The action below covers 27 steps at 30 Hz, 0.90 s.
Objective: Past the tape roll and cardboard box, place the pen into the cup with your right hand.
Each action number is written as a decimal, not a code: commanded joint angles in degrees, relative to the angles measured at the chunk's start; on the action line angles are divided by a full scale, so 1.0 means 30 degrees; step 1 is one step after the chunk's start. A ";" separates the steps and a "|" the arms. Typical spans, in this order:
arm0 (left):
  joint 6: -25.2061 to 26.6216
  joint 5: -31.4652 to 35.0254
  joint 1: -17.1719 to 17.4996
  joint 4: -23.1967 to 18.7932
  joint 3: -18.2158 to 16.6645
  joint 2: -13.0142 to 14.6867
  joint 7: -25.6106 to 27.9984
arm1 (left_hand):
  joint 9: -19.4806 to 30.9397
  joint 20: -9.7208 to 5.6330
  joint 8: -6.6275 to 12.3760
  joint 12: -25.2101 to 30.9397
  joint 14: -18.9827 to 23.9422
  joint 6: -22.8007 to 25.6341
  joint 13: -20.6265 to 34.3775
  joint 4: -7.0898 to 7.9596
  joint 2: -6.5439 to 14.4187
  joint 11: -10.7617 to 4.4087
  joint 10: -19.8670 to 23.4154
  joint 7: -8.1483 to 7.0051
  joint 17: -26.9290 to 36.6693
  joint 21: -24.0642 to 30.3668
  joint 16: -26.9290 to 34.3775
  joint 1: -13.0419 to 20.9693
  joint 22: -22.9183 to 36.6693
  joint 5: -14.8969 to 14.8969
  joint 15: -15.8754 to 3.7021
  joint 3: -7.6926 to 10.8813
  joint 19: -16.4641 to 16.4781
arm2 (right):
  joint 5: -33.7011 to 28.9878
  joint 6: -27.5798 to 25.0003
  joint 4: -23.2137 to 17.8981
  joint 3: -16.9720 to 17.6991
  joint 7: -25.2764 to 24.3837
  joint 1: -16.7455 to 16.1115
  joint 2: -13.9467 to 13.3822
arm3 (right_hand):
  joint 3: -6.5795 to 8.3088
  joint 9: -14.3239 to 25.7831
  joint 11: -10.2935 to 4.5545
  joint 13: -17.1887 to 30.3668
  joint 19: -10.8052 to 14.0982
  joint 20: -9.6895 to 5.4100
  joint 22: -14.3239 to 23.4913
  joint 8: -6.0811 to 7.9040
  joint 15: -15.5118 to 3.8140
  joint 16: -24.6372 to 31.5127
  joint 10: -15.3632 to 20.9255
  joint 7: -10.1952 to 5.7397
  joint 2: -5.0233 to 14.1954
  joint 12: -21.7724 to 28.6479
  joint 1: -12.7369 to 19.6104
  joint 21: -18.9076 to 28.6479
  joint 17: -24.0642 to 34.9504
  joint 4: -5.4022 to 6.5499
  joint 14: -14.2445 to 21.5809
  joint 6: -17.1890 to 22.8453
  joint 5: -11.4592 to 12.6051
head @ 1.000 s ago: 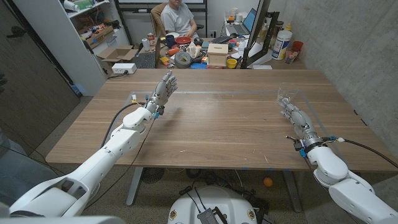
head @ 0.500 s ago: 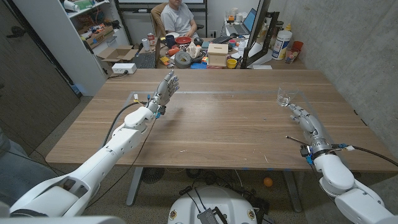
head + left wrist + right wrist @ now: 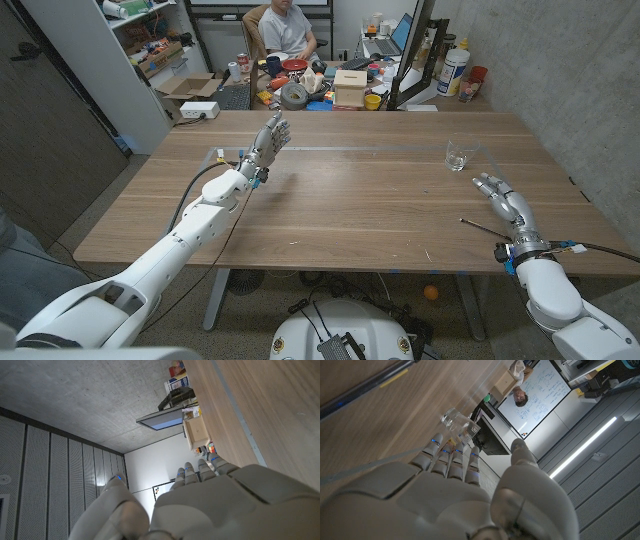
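Right hand (image 3: 508, 208) empty, fingers spread, lower right. Pen (image 3: 483, 229) lies just left of its wrist; glass cup (image 3: 457, 155) above. Left hand (image 3: 265, 141) open, idle. Best: reach back, pinch pen mid-shaft.

Your wooden bench (image 3: 360, 200) carries little. A clear glass cup (image 3: 457, 156) stands upright toward its far right side. A thin dark pen (image 3: 482, 228) lies flat near the right front edge, well apart from the cup. A pale line (image 3: 350, 149) runs across the far part of the top.
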 commanded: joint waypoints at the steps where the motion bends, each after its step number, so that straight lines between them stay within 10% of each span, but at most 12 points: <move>1: 0.0099 0.0115 -0.0328 0.0141 0.0213 -0.0170 -0.0180 | 0.0069 0.0078 0.0099 0.0108 -0.0229 0.0009 0.0084 0.0021 0.0066 -0.0052 -0.0150 -0.0076 0.0070 -0.0059 0.0122 0.0184 0.0058 0.0042 -0.0031 -0.0084 -0.0152 | -0.2926 -0.2598 -0.1813 0.1125 -0.1180 -0.1592 0.0463 | 0.0205 0.0061 -0.0205 0.0057 -0.0273 0.0035 0.0029 0.0065 0.0216 -0.0096 -0.0107 -0.0259 -0.0090 -0.0084 0.0582 -0.0227 0.0061 0.0011 -0.0061 0.0164 0.0168; 27: -0.0107 0.0170 -0.0551 0.0486 0.0245 -0.0439 -0.0155 | 0.0070 0.0099 0.0069 0.0076 -0.0393 -0.0048 0.0085 0.0042 0.0119 -0.0106 -0.0236 -0.0138 0.0072 -0.0104 0.0071 0.0211 0.0061 0.0036 -0.0085 -0.0185 -0.0265 | -0.8973 -0.7498 -0.4220 0.1242 -0.0989 -0.3018 0.0641 | 0.0529 0.0111 -0.1364 0.0060 -0.0268 0.0096 0.0055 0.0279 -0.0276 -0.0186 -0.0303 -0.1781 -0.0402 -0.0185 0.1974 -0.0854 0.0069 0.0120 -0.0448 0.1449 0.0232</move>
